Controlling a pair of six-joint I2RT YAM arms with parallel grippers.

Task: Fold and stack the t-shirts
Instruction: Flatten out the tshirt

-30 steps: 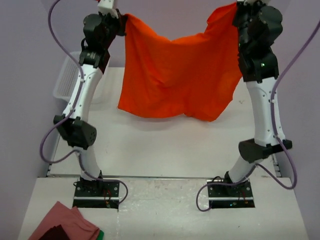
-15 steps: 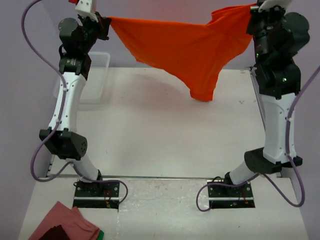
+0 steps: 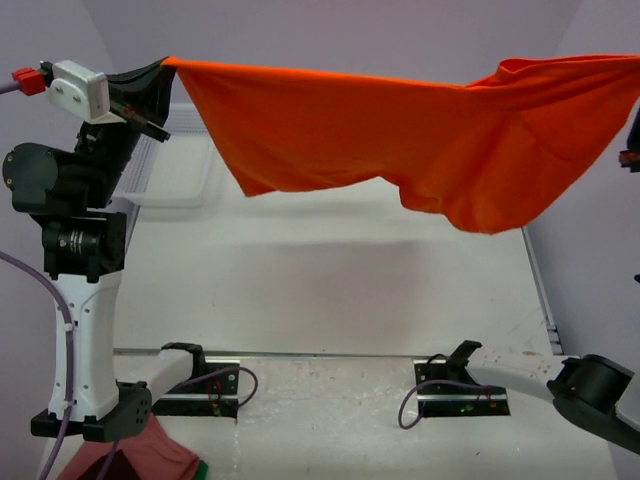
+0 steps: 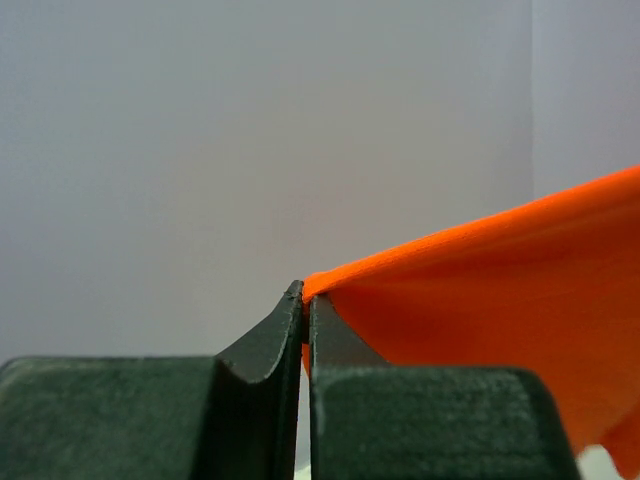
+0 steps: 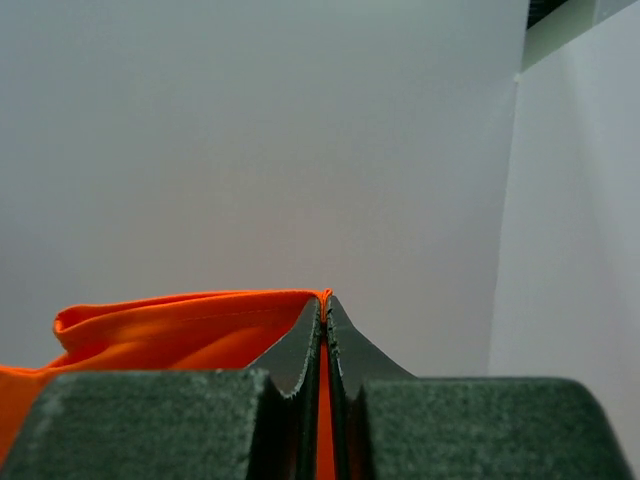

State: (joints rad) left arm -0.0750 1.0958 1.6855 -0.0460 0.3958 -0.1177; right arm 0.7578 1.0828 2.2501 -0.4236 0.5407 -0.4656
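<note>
Top external view, from the bottom up: a pink-red cloth lies in the lower left corner, the white counter spreads beyond it, and the orange-red t-shirt hangs stretched in the air across the upper frame. In the left wrist view the left claw is clamped on one shirt corner. In the right wrist view the right claw is pinched together on the opposite edge.

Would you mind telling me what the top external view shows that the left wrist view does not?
Only the top external view shows the t-shirt stretched wide in the air above the table, a clear bin at the rear left and a pinkish cloth by the left arm's base. Only the left wrist view shows, close up, the left hand shut on a thin fabric edge. Both show that hand gripping the orange shirt's corner.
</note>
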